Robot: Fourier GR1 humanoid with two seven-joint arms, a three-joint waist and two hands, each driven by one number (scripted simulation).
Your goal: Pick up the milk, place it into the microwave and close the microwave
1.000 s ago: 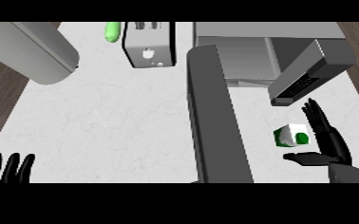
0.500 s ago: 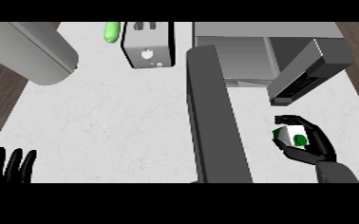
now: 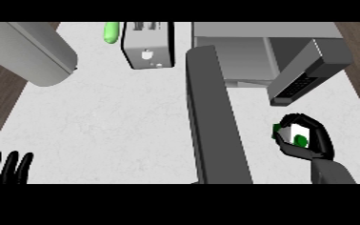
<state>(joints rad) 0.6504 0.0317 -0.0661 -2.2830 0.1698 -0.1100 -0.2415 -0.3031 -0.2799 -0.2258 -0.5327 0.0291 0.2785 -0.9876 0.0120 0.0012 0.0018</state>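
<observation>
At tabletop (image 3: 105,124) lower right, right robot hand (image 3: 311,143) grips milk (image 3: 295,134). Microwave (image 3: 246,57) cavity lies at 11 o'clock; left robot hand (image 3: 15,168) rests open.

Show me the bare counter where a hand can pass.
Widest free patch: counter between toaster, open microwave door and resting left hand. Crowded right of the door: right hand curled round the milk below the microwave.

Single head view, steeply down over the counter (image 3: 105,124), forearms' near edge.
</observation>
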